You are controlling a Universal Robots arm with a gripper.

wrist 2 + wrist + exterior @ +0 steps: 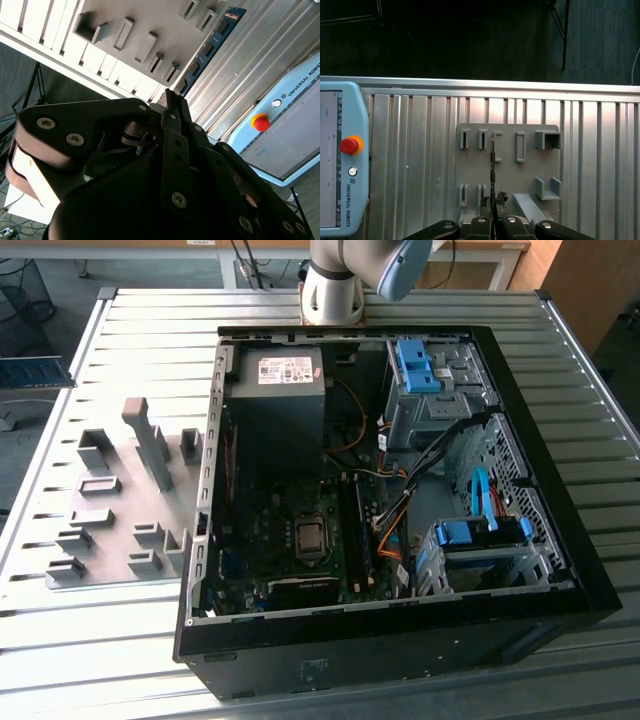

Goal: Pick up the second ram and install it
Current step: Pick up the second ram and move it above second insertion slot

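The claw (493,202) is clamped shut on the second ram (492,165). It pinches one end, so the rest of the stick juts straight out past the fingertips. In the first wrist view the stick shows edge-on, a thin dark line crossing the grey fixture plate (507,175) between its slotted blocks. As far as I can judge, it hangs in the air above the plate and does not touch it. In the second wrist view the second ram (210,45) shows its flat side, blue-green with a row of small dark chips. It runs out from the claw (171,100) roughly along the ribs of the metal table (260,60).

A pale blue teach pendant (340,160) with a red stop button (349,145) shows to one side of the plate, well apart from it.

In the exterior view, the open computer case (585,560) lies on its side on the table (130,330). The fixture plate (120,500) is just beside it on the exterior view's left. Inside the case are the motherboard (290,530), a dark power supply (275,390) and blue drive brackets (418,365). The arm's base (333,290) stands beyond the far end of the case.
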